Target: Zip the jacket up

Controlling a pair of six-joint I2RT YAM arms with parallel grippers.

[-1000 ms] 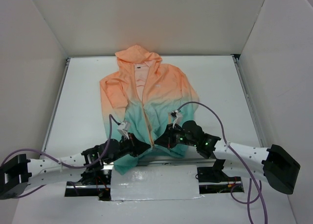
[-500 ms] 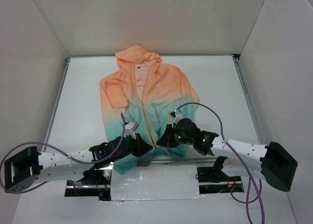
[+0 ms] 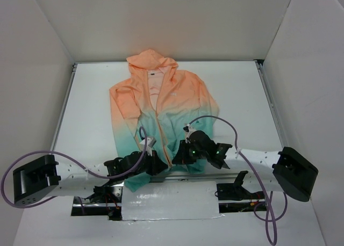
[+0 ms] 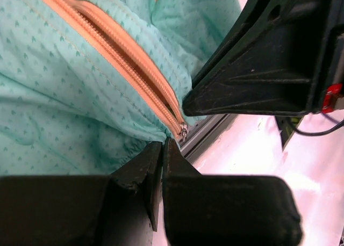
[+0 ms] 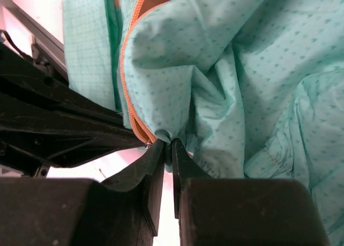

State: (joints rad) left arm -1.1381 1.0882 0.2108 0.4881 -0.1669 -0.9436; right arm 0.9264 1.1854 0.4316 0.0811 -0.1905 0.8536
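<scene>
So the thin hooded peach-to-teal jacket (image 3: pixel 177 95) was laid flat on the white table (image 3: pixel 242 95), hem toward the arms, its orange zipper (image 4: pixel 131 77) flanked at the foot by the right gripper (image 5: pixel 167 144), pinched near-shut on puckered hem, and the left gripper (image 4: pixel 162 146), near-shut too (cloth caught or not couldn't be told), presumably for lining the halves up.

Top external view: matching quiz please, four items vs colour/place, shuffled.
1. hood of the thin peach-to-teal windbreaker jacket
2. jacket hem
3. centre zipper
4. left gripper

A. teal, near end
B. orange strip down the middle
C. peach-orange, far end
D. black, pinching fabric beside the zipper's bottom end

Pairs: 1-C, 2-A, 3-B, 4-D.
</scene>
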